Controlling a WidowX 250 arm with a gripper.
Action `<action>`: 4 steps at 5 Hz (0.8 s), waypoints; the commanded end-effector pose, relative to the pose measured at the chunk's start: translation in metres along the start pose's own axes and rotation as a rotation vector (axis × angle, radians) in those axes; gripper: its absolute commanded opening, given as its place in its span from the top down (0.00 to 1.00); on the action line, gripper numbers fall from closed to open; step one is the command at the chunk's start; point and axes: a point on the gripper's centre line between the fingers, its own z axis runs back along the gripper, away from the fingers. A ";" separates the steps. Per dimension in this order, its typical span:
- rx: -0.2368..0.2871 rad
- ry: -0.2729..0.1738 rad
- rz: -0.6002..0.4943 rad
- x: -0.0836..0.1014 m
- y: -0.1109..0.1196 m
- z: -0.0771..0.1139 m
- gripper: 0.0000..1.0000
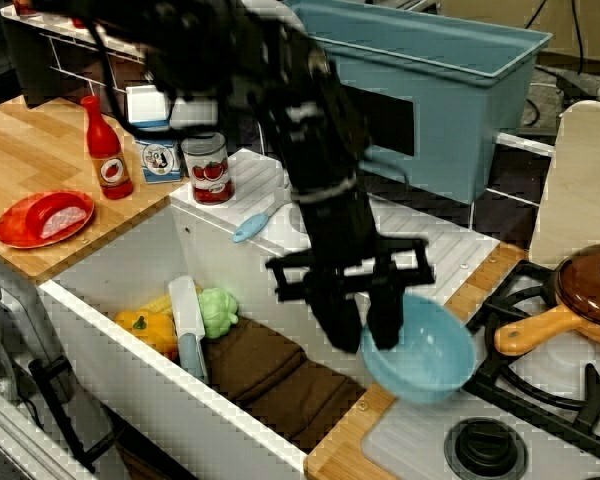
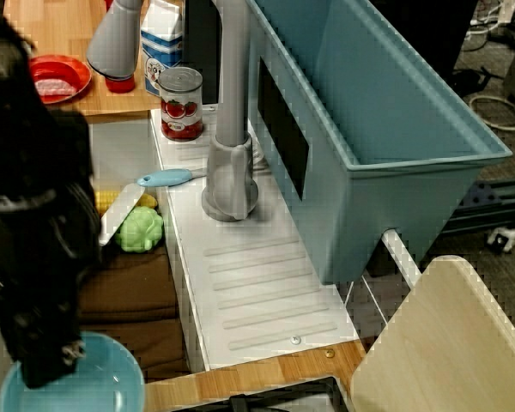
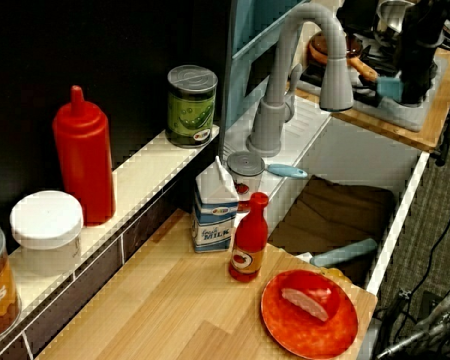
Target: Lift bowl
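Note:
The light blue bowl (image 1: 425,352) hangs tilted at the counter's edge between the sink and the stove. My gripper (image 1: 365,335) comes down from above and is shut on the bowl's left rim, with one finger inside and one outside. I cannot tell whether the bowl's low side touches the counter. In the view along the drainboard, the bowl (image 2: 94,386) sits at the bottom left under my black gripper (image 2: 50,367). From the far counter end only a sliver of the bowl (image 3: 390,86) shows beside the arm.
The sink (image 1: 90,330) holds a brown cloth (image 1: 280,375), a toy knife (image 1: 188,325), lettuce and a yellow pepper. A pan (image 1: 580,290) is on the stove. A large blue bin (image 1: 430,80), a faucet (image 2: 230,129), a tomato can (image 1: 208,168), a ketchup bottle (image 1: 107,150) and a red plate (image 1: 43,218) stand behind and left.

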 end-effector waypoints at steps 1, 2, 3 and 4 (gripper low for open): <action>-0.065 -0.066 -0.028 -0.007 -0.010 0.046 1.00; -0.086 -0.063 -0.040 -0.014 -0.015 0.056 1.00; -0.101 -0.071 -0.062 -0.023 -0.024 0.070 1.00; -0.108 -0.072 -0.072 -0.028 -0.034 0.084 1.00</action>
